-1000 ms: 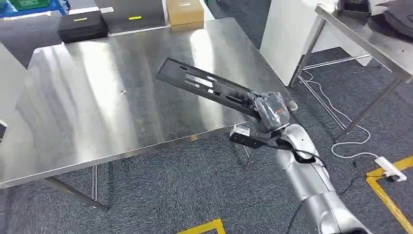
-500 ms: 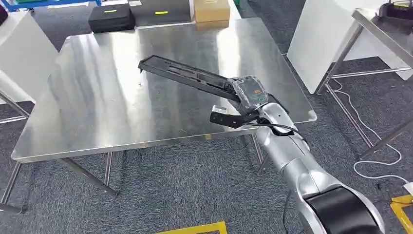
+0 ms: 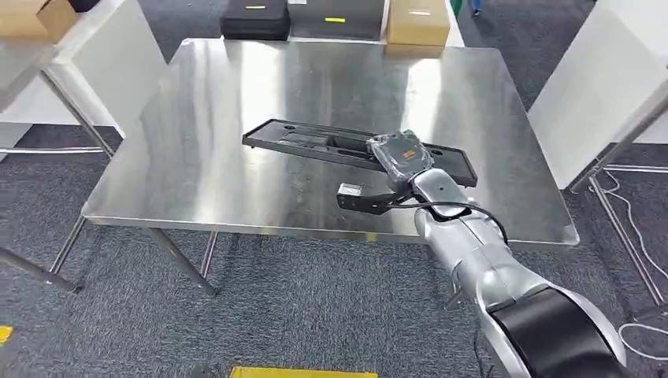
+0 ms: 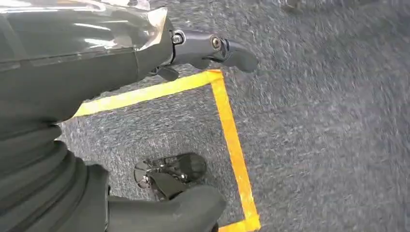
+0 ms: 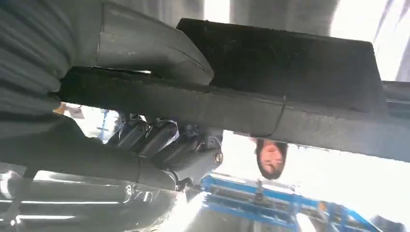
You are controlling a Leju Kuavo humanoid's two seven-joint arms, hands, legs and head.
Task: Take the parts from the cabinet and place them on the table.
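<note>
A long black part with slots lies nearly level, low over the steel table; I cannot tell whether it touches the top. My right hand grips it toward its right end. In the right wrist view the grey thumb lies on one side of the black part and the darker fingers curl against the other. My left hand hangs over grey carpet with its fingers apart and nothing in it.
A black case and a cardboard box stand beyond the table's far edge. A white cabinet is at the left, a white panel at the right. Yellow tape marks the carpet in front.
The whole view has shifted, so the table now sits squarely ahead. The black part, still in my right hand, has swung from a slant to nearly level over the table's middle.
</note>
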